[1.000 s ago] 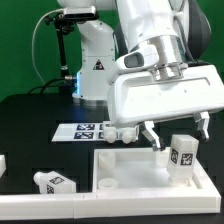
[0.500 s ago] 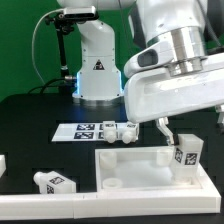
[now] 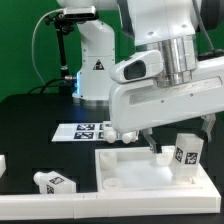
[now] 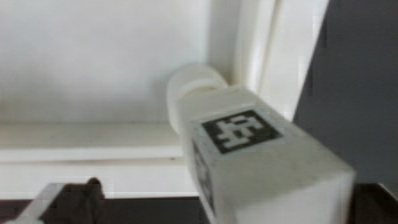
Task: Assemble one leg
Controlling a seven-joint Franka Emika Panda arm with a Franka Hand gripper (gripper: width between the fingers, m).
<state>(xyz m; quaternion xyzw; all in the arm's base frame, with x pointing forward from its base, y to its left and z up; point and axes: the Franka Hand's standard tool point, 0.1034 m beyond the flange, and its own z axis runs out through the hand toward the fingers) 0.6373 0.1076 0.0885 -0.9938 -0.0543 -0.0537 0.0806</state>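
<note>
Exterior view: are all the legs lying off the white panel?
No, one leg stands upright on the panel, at its corner toward the exterior view's right.

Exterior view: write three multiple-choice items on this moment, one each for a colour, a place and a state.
1. The table is: A black; B white; C brown.
2. The leg nearest the gripper stands on: A the marker board; B the panel; C the table.
3. The gripper is: A shut on the leg; B shut on the panel; C open.
1 A, dark surface around the parts; 2 B, it sits inside the panel's rim; 3 C, fingers spread, gripping nothing.
</note>
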